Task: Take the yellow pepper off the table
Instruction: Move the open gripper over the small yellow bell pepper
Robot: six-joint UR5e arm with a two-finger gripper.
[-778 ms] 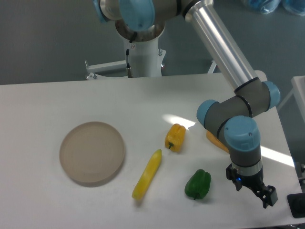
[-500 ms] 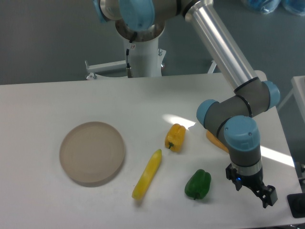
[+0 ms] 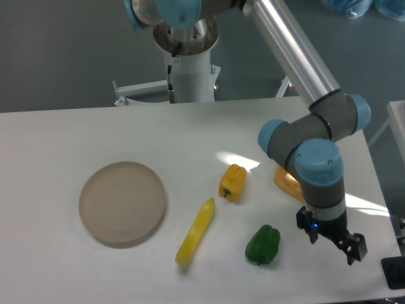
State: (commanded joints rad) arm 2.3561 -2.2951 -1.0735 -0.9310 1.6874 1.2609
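The yellow pepper (image 3: 233, 182) is small, blocky and yellow-orange; it lies on the white table (image 3: 95, 126) near the middle. My gripper (image 3: 334, 239) hangs over the front right of the table, well to the right of the pepper and beyond the green pepper (image 3: 262, 244). It holds nothing that I can see. Its fingers are small and dark, and they are open.
A long slim yellow pepper (image 3: 195, 231) lies left of the green one. A round tan plate (image 3: 122, 202) sits at the left. An orange wedge-shaped piece (image 3: 286, 183) lies partly behind the arm's wrist (image 3: 316, 168). The table's right edge is close to the gripper.
The arm has shifted a little to the left and up; the wrist and gripper have moved with it. The peppers and the plate have not moved.
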